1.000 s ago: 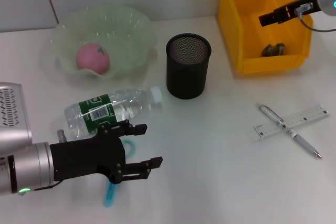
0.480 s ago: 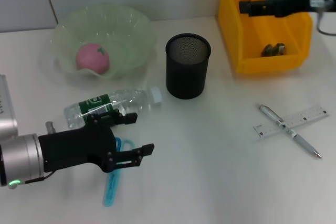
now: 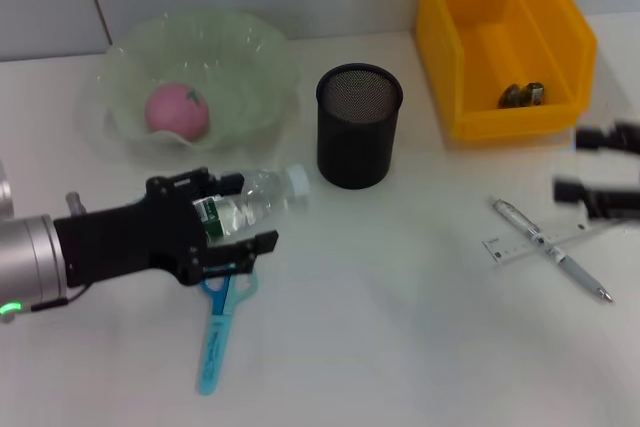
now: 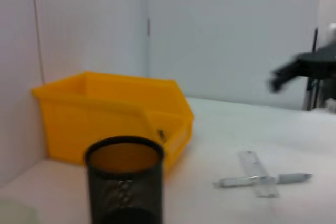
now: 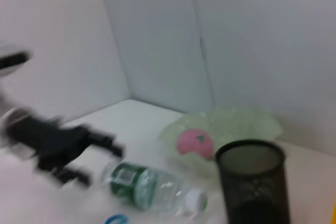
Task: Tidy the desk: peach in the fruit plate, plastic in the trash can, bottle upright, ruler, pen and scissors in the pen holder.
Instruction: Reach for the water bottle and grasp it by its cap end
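A: Where's the bottle (image 3: 250, 204)?
B: Lying at nine o'clock from the mesh holder (image 3: 359, 126), below the left gripper (image 3: 240, 214)'s wide fingers.
A: Handling?
B: Probably light, slick, thin clear plastic; grip the labelled middle. Right gripper (image 3: 590, 162), three o'clock, fingers apart, holding nothing.

My left gripper (image 3: 240, 212) reached in low from my left side, its fingers spread apart. My right gripper (image 3: 585, 162) hung at my far right, fingers also parted, blurred in the head view.
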Available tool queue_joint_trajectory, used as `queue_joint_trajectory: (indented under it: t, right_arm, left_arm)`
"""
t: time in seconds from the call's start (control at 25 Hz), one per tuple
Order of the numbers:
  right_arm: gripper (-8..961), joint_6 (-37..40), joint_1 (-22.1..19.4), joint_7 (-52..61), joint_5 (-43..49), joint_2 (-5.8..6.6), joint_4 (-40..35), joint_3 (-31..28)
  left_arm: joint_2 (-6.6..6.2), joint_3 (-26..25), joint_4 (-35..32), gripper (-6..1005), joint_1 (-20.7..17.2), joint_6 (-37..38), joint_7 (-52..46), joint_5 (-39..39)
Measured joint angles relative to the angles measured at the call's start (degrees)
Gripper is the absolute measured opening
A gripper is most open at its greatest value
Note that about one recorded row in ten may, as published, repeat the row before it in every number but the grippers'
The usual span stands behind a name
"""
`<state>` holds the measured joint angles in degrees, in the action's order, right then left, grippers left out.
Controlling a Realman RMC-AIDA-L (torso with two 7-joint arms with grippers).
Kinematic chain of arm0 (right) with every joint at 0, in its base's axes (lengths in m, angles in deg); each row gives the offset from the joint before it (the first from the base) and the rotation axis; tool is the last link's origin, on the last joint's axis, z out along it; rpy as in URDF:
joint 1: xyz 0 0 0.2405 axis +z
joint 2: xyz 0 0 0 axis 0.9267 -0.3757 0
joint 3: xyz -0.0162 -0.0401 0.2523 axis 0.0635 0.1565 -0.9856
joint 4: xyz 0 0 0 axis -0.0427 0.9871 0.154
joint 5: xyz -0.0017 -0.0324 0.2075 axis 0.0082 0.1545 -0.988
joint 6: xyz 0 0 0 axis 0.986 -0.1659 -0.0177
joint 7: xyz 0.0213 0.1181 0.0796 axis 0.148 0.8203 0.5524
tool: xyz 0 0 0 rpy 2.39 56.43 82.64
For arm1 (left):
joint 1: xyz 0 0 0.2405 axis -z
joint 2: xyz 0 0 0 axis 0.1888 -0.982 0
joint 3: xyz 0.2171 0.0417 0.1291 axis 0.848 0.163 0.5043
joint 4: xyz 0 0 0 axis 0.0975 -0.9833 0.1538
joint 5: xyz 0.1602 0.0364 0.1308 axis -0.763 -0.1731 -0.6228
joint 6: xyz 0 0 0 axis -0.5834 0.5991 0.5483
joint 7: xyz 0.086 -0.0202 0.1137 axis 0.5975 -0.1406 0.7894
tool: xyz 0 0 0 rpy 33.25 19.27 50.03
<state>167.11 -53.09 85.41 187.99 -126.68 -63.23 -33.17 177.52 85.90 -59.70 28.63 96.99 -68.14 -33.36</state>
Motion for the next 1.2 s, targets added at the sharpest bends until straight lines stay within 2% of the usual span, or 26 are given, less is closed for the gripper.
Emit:
queue_joint_trajectory:
  t: [0.16, 0.32, 0.36, 0.4, 0.56, 0.6, 0.8, 1.2]
  right_arm:
    - [831, 4.02, -2.36, -13.27, -0.01, 1.91, 9.87, -3.22]
    - [831, 4.88, -3.21, -16.42, 0.24, 2.82, 14.11, -6.19]
    - [831, 4.97, -3.45, -16.57, 0.51, 2.88, 14.25, -6.29]
    - [831, 5.18, -3.63, -16.81, 1.13, 2.88, 14.19, -6.29]
    - [831, 5.65, -4.0, -19.17, 4.18, 2.73, 14.46, -6.75]
    - [831, 5.58, -4.07, -19.88, 4.48, 2.71, 14.83, -6.81]
    - [831, 4.57, -4.31, -22.56, 5.21, 2.52, 17.07, -7.09]
    - [831, 1.69, -3.75, -22.76, 7.23, 2.4, 19.26, -6.56]
  left_arm:
    - [0.42, -2.32, -2.12, 764, 2.62, -1.68, -3.81, -5.48]
    - [0.5, -2.2, -2.39, 763, 5.84, -3.3, -7.02, -9.42]
    - [0.5, -2.2, -2.39, 763, 5.84, -3.3, -7.02, -9.42]
    - [0.63, -2.02, -2.68, 763, 8.21, -4.68, -9.23, -13.03]
    - [0.63, -2.02, -2.68, 762, 8.21, -4.68, -9.23, -13.03]
    - [0.75, -0.95, -3.06, 762, 13.52, -7.31, -16.14, -21.35]
    - [0.89, -0.11, -2.7, 761, 17.32, -8.14, -23.31, -28.26]
    - [1.04, 7.49, -2.6, 759, 21.7, -12.02, -33.37, -36.4]
